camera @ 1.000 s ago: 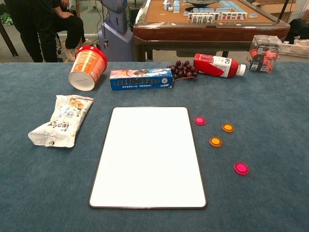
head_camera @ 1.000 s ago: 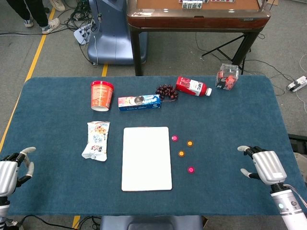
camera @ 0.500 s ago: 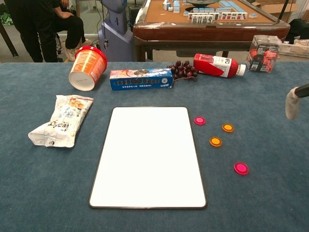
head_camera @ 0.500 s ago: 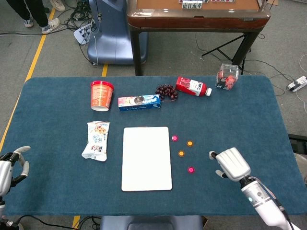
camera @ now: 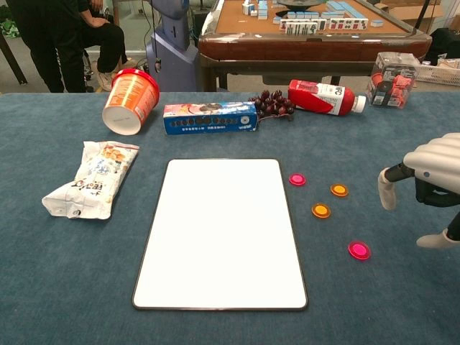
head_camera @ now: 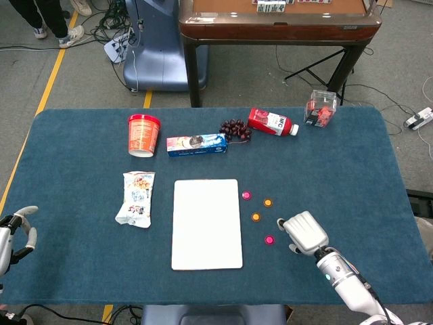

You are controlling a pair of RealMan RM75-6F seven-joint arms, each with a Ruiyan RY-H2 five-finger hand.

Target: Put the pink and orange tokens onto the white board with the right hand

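Note:
The white board [head_camera: 207, 223] [camera: 222, 231] lies flat in the middle of the blue table. To its right sit two pink tokens [head_camera: 246, 195] [head_camera: 269, 240] and two orange tokens [head_camera: 268, 202] [head_camera: 256, 217]; the chest view shows the same pink tokens [camera: 297, 180] [camera: 359, 250] and orange tokens [camera: 339, 190] [camera: 321, 210]. My right hand [head_camera: 304, 233] [camera: 430, 180] hovers just right of the nearer pink token, fingers apart, holding nothing. My left hand [head_camera: 15, 230] stays at the table's left edge, fingers apart and empty.
A snack bag [head_camera: 137, 198] lies left of the board. Along the back are an orange cup [head_camera: 143, 134], a blue biscuit box [head_camera: 197, 144], grapes [head_camera: 235, 128], a red bottle [head_camera: 272, 122] and a small clear box [head_camera: 321, 108].
My right hand has moved left from the table's right edge to beside the nearer pink token. The left hand has drawn back slightly toward the left edge.

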